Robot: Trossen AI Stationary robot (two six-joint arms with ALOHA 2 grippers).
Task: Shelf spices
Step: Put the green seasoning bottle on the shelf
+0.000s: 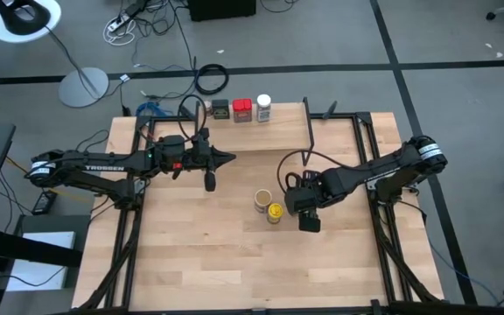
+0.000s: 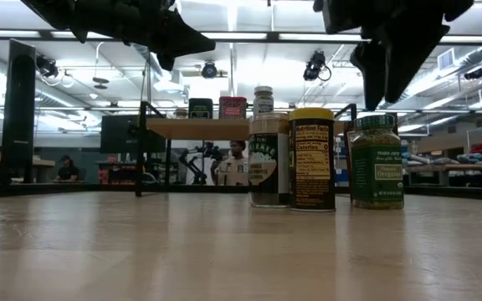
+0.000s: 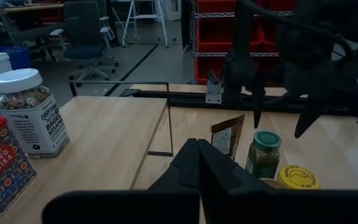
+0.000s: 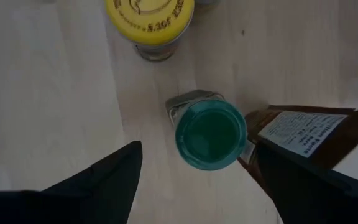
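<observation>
Two grippers are mine. Nearest the front of the table is my right gripper [image 4: 194, 180], hanging straight above a green-lidded jar [image 4: 211, 135] with its fingers [image 4: 101, 180] spread wide, one on each side of the lid and clear of it, gripping nothing. Just beside that jar stands a yellow-lidded jar [image 4: 149, 18], and leaning close on the other side is a brown packet [image 4: 303, 140] with a white label (whether the packet touches the green jar I cannot tell). A little farther back on the wooden table [image 1: 226, 262] stands a tan-capped jar [image 1: 262, 199], next to the yellow lid. Farther back and to the left, my left gripper [image 3: 197, 163] hovers over the table with its fingers pressed together, empty, pointing toward the middle of the table. Farthest away, along the rear edge, sits the shelf [image 2: 199, 128], a light board on thin black legs. On its top stand four spices in a row: a small jar, a dark tin [image 1: 220, 108], a red tin [image 1: 241, 109] marked smoked paprika, and a white-lidded jar [image 1: 263, 108]
</observation>
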